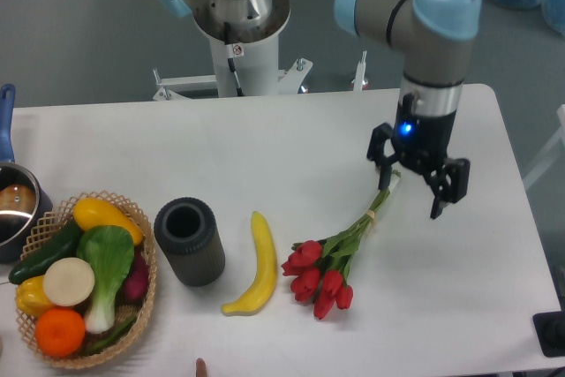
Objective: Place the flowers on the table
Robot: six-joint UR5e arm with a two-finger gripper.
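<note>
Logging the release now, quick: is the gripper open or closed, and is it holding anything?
Gripper: open, holding nothing; the flowers lie on the table.

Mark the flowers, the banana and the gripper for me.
flowers [320, 273]: fixed camera, on the red buds.
banana [257, 264]: fixed camera, mid-body.
gripper [413, 196]: fixed camera, midway between the fingertips.

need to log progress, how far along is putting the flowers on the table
Looks essentially done: the flowers lie flat on the table beside the banana. The hand is open above the stem ends, holding nothing. Left, probably: only moving the arm clear.
</note>
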